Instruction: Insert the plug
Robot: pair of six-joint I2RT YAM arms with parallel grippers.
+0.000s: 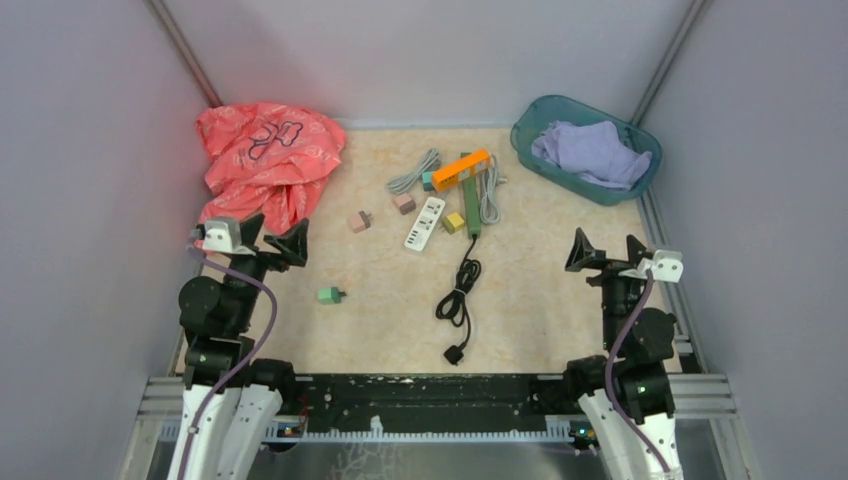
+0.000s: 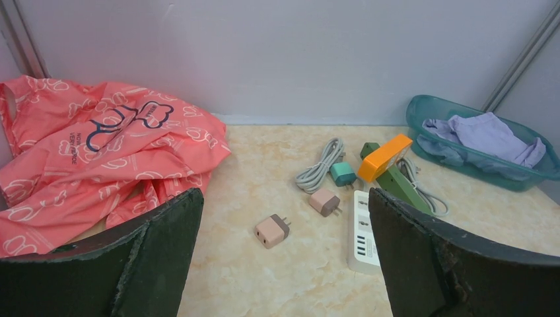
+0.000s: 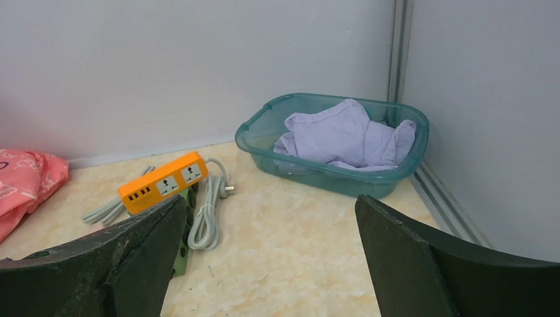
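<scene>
So both arms are just parked over the beige marble-look table [image 1: 380, 320], nothing in either one. The left gripper [image 1: 273, 238] has its fingers spread wide, and the right gripper [image 1: 607, 252] is the same, gaping with nothing between the pads. The black plug [image 1: 456, 354] is lying flat between the two, off to the left gripper's right and the right gripper's left, and closer to the arm bases than either set of fingertips. Its coiled black cord [image 1: 457, 295] runs forward to a long green plastic power strip [image 1: 473, 212]. An orange plastic power strip [image 1: 461, 170] lies across that strip's far end, and a white plastic power strip [image 1: 424, 223] sits just beside it. There's a small green cube adapter [image 1: 329, 295] near the left gripper's right side, and a pale pink cube adapter [image 2: 271, 231] dead ahead of it. The crumpled pink plastic bag [image 1: 268, 160] is ahead-left of it. Ahead of the right gripper is a teal plastic basket [image 3: 317, 173] holding a lilac cloth [image 3: 343, 135].
</scene>
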